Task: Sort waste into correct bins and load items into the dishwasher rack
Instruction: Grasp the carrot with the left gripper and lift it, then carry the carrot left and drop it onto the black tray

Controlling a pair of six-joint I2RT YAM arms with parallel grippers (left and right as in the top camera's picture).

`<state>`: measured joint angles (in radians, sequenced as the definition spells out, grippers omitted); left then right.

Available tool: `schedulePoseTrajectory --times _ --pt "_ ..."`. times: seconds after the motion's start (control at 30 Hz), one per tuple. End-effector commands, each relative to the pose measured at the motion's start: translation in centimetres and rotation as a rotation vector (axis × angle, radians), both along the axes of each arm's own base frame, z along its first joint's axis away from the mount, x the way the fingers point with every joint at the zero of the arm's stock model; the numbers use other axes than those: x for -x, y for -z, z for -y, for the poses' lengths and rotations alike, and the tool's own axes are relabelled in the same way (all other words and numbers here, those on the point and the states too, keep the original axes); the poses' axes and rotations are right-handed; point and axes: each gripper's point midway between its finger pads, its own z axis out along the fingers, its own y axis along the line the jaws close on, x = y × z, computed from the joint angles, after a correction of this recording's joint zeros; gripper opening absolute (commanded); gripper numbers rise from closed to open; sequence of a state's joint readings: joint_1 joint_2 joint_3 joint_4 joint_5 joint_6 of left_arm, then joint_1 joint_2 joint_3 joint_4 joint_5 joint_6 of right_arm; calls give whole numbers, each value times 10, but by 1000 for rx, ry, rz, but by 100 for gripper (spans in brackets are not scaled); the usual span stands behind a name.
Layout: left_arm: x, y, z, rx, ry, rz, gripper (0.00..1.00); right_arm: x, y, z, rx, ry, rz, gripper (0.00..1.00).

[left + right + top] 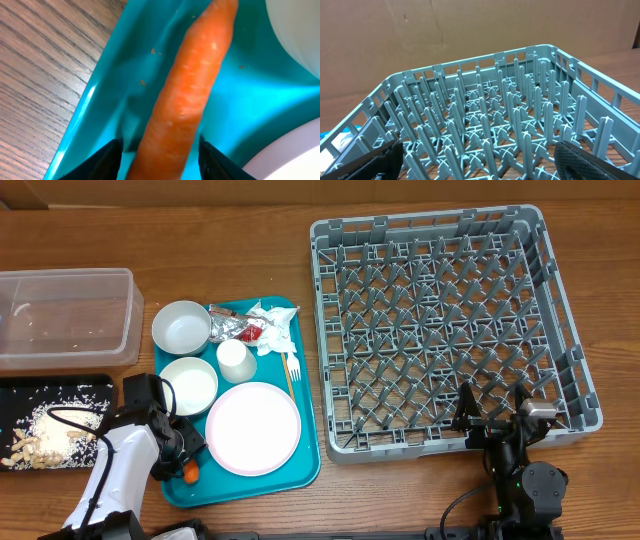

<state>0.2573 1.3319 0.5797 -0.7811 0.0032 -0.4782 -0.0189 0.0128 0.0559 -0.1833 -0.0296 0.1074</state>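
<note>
A small orange carrot [192, 95] lies on the teal tray [125, 75] at its front left corner, also seen overhead [189, 473]. My left gripper [183, 463] is open, one finger on each side of the carrot, with small gaps to it [160, 160]. On the tray are a white plate [253, 428], two white bowls [182, 327] [188, 385], a cup [236, 360], a fork [292, 370], foil wrappers [235, 328] and a napkin [272, 320]. My right gripper [497, 415] is open and empty at the near edge of the grey rack [450, 320], which also fills the right wrist view [485, 120].
A clear plastic tub [65, 315] stands at the far left. In front of it a black tray [20, 390] holds pale food scraps [50, 435]. Bare wooden table lies between the teal tray and the rack.
</note>
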Motion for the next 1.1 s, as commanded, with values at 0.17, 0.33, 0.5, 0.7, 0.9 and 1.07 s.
schedulePoseTrajectory --times 0.17,0.33,0.5,0.7,0.9,1.07 --pt "4 -1 -1 1 -14 -24 22 0 -1 1 4 3 8 100" --pt "2 -6 -1 5 -14 -28 10 0 -1 1 4 3 8 100" --pt "0 -16 -2 5 11 -38 8 0 -1 1 4 3 8 100" --pt "-10 -46 -7 -5 24 -47 4 0 -1 1 4 3 8 100" --pt "-17 -62 -21 -79 21 -41 4 0 -1 1 4 3 8 100" --pt "-28 -73 -29 -118 16 -9 5 0 -1 1 4 3 8 100"
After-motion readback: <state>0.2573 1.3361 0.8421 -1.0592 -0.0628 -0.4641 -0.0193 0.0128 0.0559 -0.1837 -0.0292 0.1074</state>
